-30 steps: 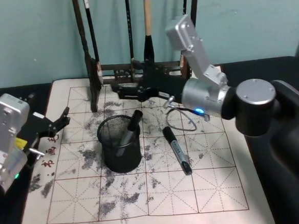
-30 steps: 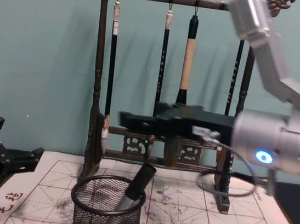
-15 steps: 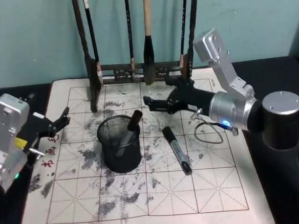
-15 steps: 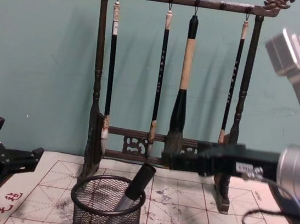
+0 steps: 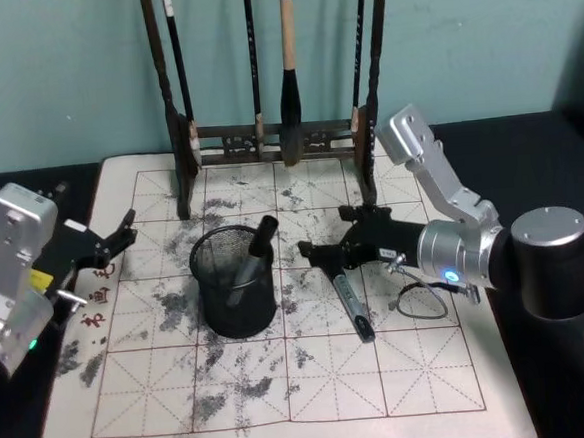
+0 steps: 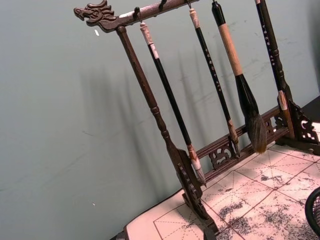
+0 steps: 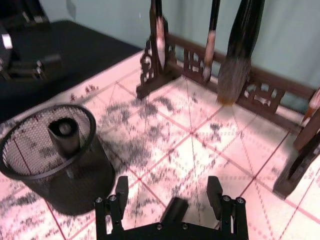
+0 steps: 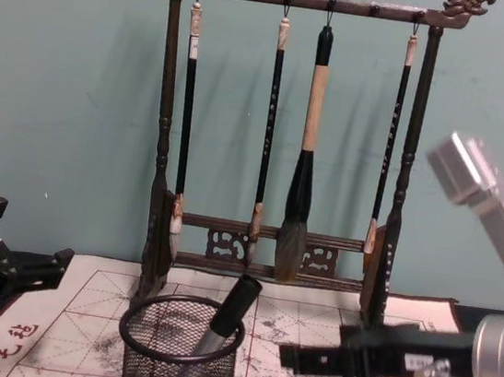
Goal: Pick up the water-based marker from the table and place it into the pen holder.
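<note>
Now your right claw point(image 5: 312, 250) hangs wide open and empty over the upper end of the marker point(image 5: 349, 299), which lies flat on the inked paper point(image 5: 423, 370) just right of the pen holder point(image 5: 236, 301). Lower straight, straddle the barrel evenly, then close. Your left claw point(image 5: 111, 242) sits parked far left.

Right gripper point(image 7: 168, 194) is hovering low over the ink-stained grid paper point(image 7: 200, 145), fingers point(image 7: 121, 192) spread apart and straddling the dark end of the marker point(image 7: 173, 210) without touching it. Mesh pen holder point(image 7: 85, 182) is standing just beside it, holding another marker point(image 7: 64, 134) that's leaning inside. Brush rack point(image 7: 260, 89) is standing behind.
</note>
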